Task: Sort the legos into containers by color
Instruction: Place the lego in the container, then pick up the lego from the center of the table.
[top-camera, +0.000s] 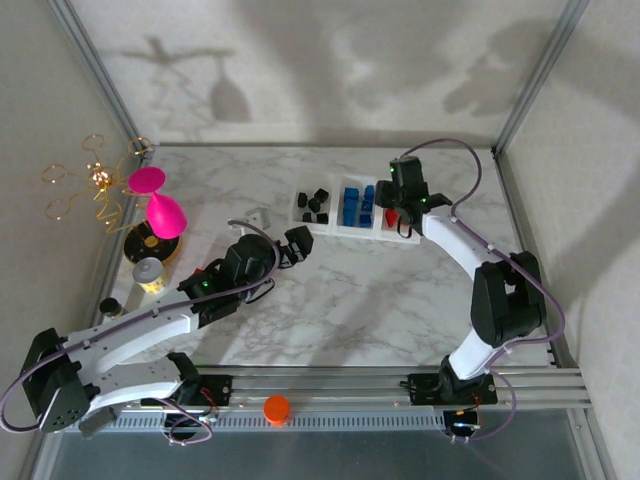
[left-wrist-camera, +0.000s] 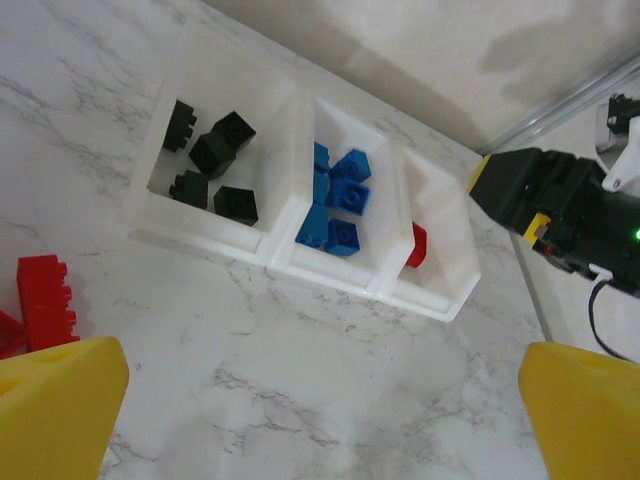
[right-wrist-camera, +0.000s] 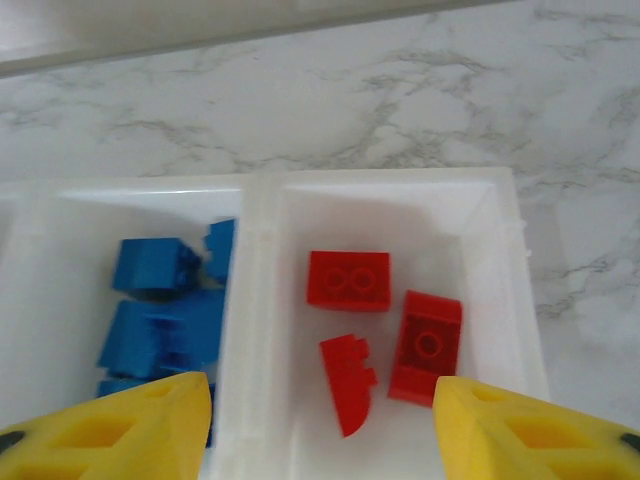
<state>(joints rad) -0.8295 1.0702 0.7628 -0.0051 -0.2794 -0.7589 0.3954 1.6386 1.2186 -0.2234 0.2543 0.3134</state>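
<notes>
Marble-patterned desk (top-camera: 330, 300) carries three white containers (left-wrist-camera: 285, 190) in a row: black legos (left-wrist-camera: 215, 150) in the left one, blue legos (right-wrist-camera: 160, 300) in the middle, three red legos (right-wrist-camera: 348, 280) in the right. Right end effector (right-wrist-camera: 320, 420) hangs over the reds, jaws parted, gripping nothing; one finger covers part of the blue pile. Left end effector (left-wrist-camera: 320, 400) stands wide and empty beside a loose red lego (left-wrist-camera: 45, 295), cut off at the frame edge.

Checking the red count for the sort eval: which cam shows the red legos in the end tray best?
Right wrist: it looks down at a slant on three red legos in the tray, unobstructed. In top external they are a small red patch. Left wrist catches one brick peeking past the tray wall.
</notes>
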